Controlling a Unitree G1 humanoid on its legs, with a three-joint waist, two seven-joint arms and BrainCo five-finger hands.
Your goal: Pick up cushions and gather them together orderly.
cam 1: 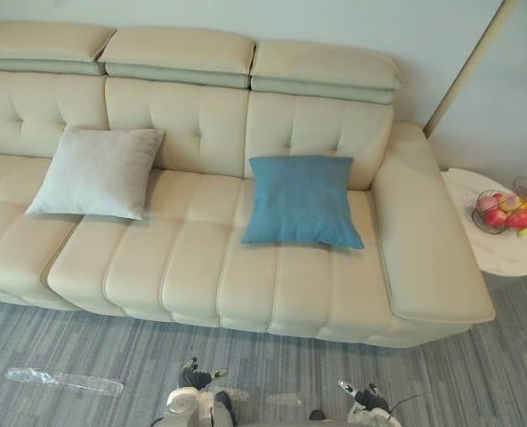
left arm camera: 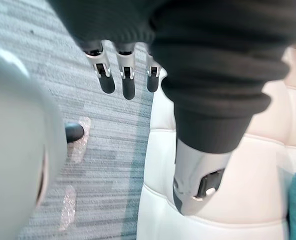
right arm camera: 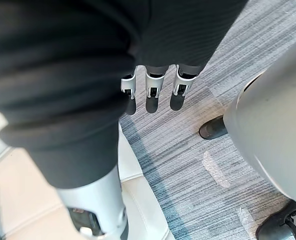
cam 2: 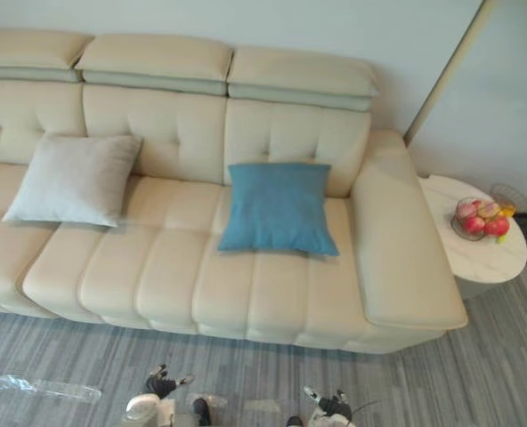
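A blue cushion (cam 1: 301, 200) leans against the backrest on the right seat of a cream leather sofa (cam 1: 201, 267). A light grey cushion (cam 1: 97, 172) leans on the backrest further left. They lie about one seat apart. My left hand (cam 1: 195, 377) and right hand (cam 1: 363, 397) hang low over the floor in front of the sofa, far from both cushions. In the wrist views the left hand's fingers (left arm camera: 123, 75) and the right hand's fingers (right arm camera: 150, 87) are straight and hold nothing.
A round white side table (cam 1: 504, 240) stands right of the sofa's armrest (cam 1: 424, 240), bearing a wire bowl of fruit (cam 1: 502, 212). Grey striped carpet (cam 1: 112, 356) runs along the sofa's front. A strip of clear plastic (cam 1: 63, 381) lies on it at left.
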